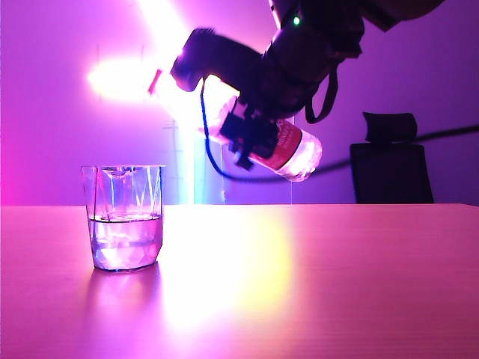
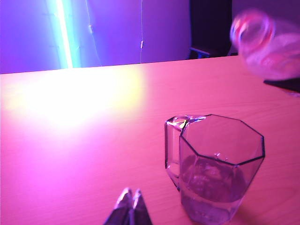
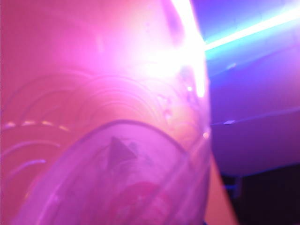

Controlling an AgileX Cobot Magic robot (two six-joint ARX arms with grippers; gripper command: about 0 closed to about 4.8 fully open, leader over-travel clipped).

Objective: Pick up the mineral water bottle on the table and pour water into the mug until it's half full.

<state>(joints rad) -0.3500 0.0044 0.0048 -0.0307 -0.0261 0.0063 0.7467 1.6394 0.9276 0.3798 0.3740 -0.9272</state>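
Bottle (image 1: 288,153) hangs tilted in the upper middle of the exterior view, its base down to the right and its neck up to the left, where glare from a lamp (image 1: 120,78) washes it out. The right gripper (image 1: 251,134) is clenched around the bottle's middle, just above the red label, and the dark arm (image 1: 314,37) runs up to the top right of the frame. A blue cable (image 1: 213,153) loops below the gripper.

In the right wrist view the bottle (image 3: 117,164) fills the left and lower part of the picture, blurred; its ribbed clear wall and a patch of red label show, but the fingers cannot be made out.

Mug (image 1: 126,217) stands upright on the table (image 1: 314,284) at lower left of the exterior view, well apart from the bottle and below it. Water (image 1: 125,239) fills it to somewhat under half.

The left wrist view has the mug (image 2: 215,168) at lower right, eight-sided rim up, with a handle (image 2: 172,147) on its left side and water (image 2: 213,180) in the bottom. The left gripper (image 2: 130,211) shows at the bottom edge, fingertips (image 2: 124,202) pressed together with nothing between them, near the mug but not touching. The bottle (image 2: 267,44) is a blur at upper right.

A black chair (image 1: 391,161) stands behind the table at right.
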